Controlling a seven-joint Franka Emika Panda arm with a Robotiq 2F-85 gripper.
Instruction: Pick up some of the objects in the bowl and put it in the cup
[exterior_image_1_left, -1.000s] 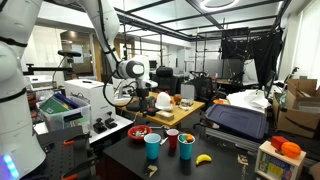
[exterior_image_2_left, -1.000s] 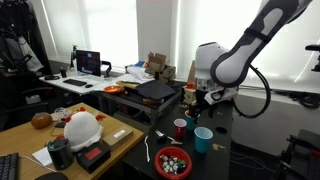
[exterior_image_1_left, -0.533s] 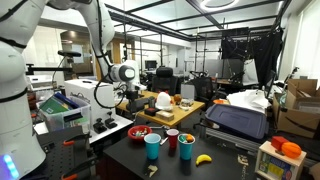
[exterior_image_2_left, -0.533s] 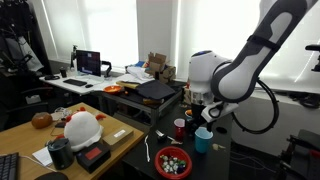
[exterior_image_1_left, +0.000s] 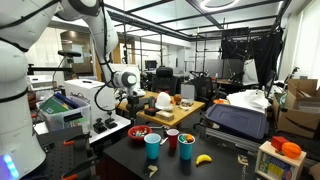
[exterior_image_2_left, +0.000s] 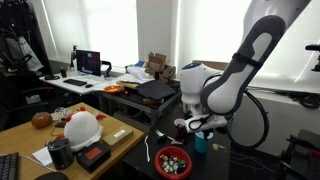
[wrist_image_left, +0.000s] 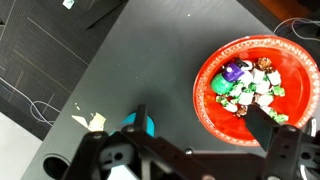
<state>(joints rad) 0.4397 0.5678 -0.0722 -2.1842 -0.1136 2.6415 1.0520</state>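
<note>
Now the black Robotiq gripper (wrist_image_left: 203, 125) hangs w/ jaws wide, nothing held. Tiny dark & pale pieces (wrist_image_left: 250, 85) in the shallow round red bowl (wrist_image_left: 207, 95) lie just ahead, toward its right finger, prob. lining up a grab. The teal plastic cup (exterior_image_1_left: 153, 146) stands near, below it.

This is a robotics lab. A white robot arm (exterior_image_1_left: 75, 20) reaches over the black table (exterior_image_1_left: 225, 168). Behind the table stand black metal frames (exterior_image_1_left: 235, 38) under a bright ceiling light (exterior_image_1_left: 215, 4). Beside it are cardboard boxes (exterior_image_1_left: 300, 110) and cluttered desks (exterior_image_2_left: 100, 98) with a desktop monitor (exterior_image_2_left: 88, 63).
</note>
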